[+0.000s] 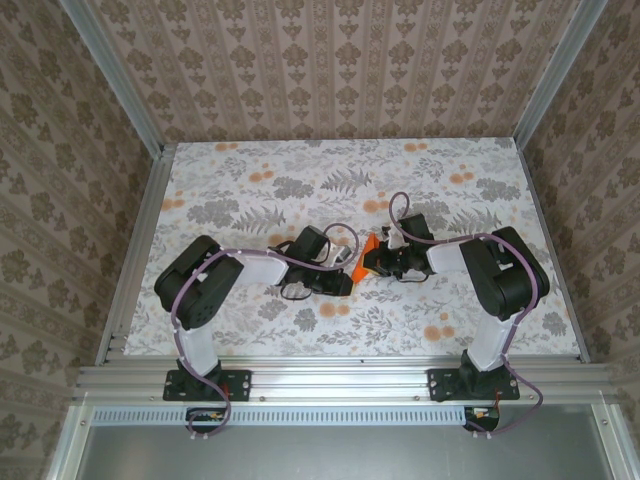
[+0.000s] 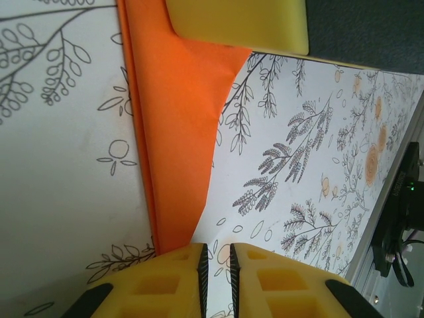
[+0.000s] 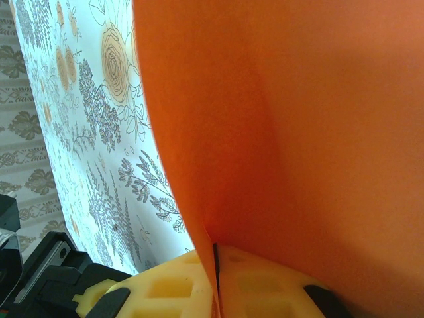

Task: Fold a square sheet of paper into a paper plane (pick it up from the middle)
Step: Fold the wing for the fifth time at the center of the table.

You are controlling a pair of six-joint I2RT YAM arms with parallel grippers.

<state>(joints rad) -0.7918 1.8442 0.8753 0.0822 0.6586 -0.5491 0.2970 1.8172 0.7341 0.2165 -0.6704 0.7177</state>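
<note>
Yellow fingers [image 3: 179, 265] closest of all: both my grippers meet at the folded orange sheet of paper [image 1: 364, 250], mid-table.

Flowered tablecloth [image 1: 250, 170] spreads under everything. Near its middle the sheet sits between my two grippers as a long creased strip, narrowing toward my left one. My right gripper [image 3: 215, 255] is clamped tight on one edge of it. My left gripper [image 2: 217, 255] is all but closed — a thin slit, nothing in it — and the sheet's narrow end runs in at one fingertip; whether it presses there I cannot tell.

Damask-papered walls [image 1: 330, 60], floral tablecloth [image 1: 250, 190]
</note>
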